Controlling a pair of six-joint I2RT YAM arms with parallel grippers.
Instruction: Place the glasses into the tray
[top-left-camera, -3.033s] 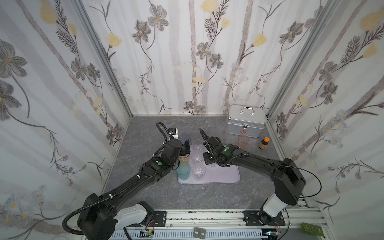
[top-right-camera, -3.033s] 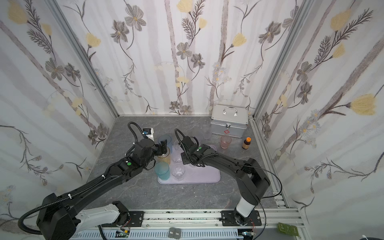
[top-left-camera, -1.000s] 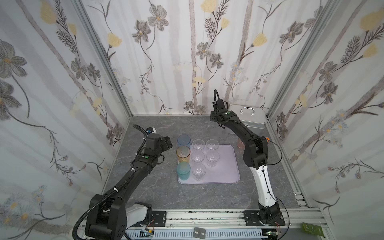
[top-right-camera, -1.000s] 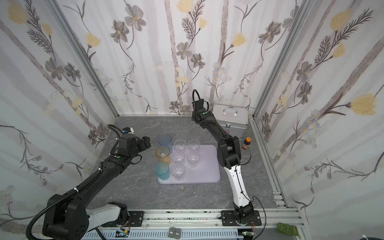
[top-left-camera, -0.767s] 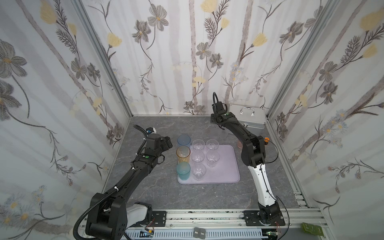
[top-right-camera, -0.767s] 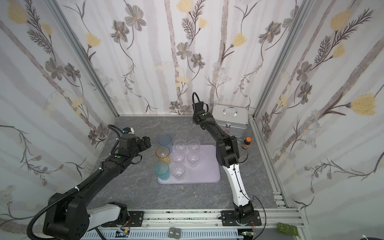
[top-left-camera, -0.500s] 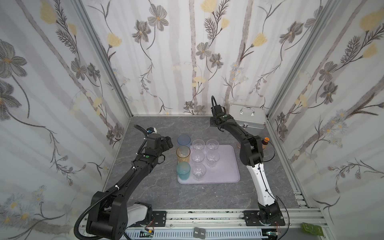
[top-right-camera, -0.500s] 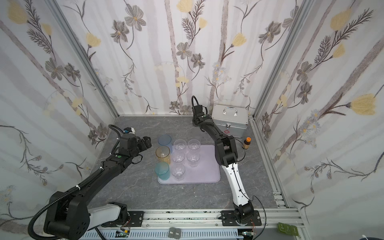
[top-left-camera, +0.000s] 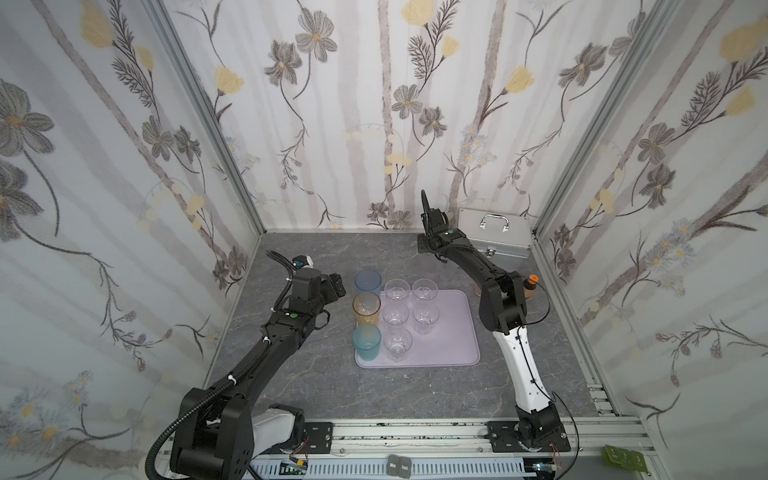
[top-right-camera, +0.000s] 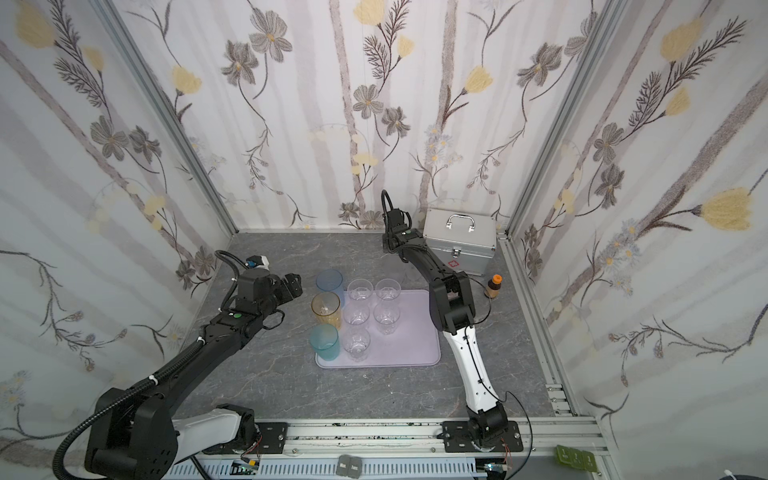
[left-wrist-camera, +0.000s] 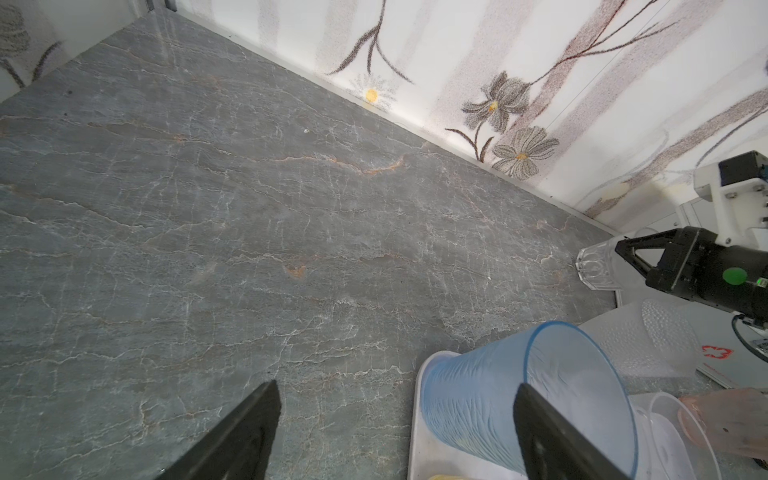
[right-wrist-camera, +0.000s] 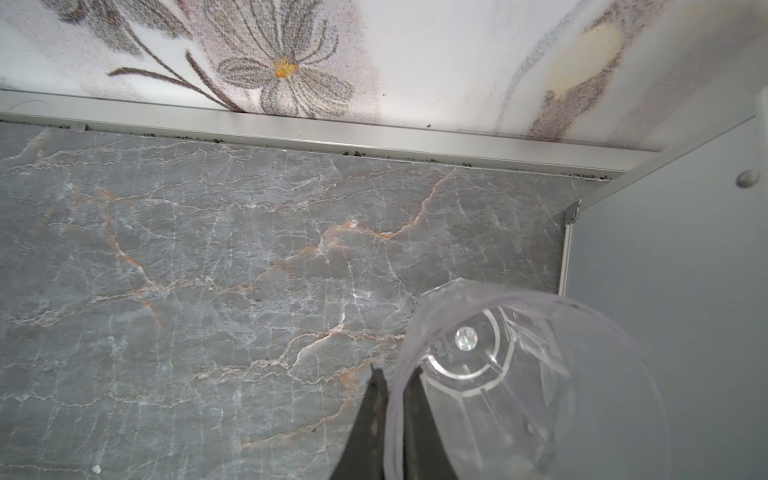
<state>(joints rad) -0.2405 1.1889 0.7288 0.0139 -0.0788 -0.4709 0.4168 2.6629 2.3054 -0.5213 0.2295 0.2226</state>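
Between the fingers of the right gripper (right-wrist-camera: 392, 382), the wall of a clear faceted glass (right-wrist-camera: 519, 374) is pinched thin: 1 finger sits outside the wall and 1 inside the mouth, so the gripper is clamped on the rim rather than around the body. That grip suits a tumbler too wide to span, and it leaves the base free to be set down flat. The bowl of the glass extends away from the fingertips, close beside the silver case (right-wrist-camera: 685, 291). In the left wrist view the glass looks tilted over the table (left-wrist-camera: 249, 208), though I cannot tell whether it is fully lifted.

The left gripper (left-wrist-camera: 395, 384) is spread wide and holds nothing. The blue glass (left-wrist-camera: 519, 395) stands just ahead of it, overlapping 1 fingertip in that view but apparently untouched, at the corner of the tray (top-left-camera: 453, 332) closest to this gripper. I judge the arm waits there to leave the right arm's path free.

Well back from the right gripper, towards its own base, the tray carries 8 glasses: the blue glass, an amber glass (top-left-camera: 365, 307) and a teal glass (top-left-camera: 366, 340) in a column, and 5 clear ones beside them. Bare room is left on the side nearest the right arm, a fair landing spot for the held glass
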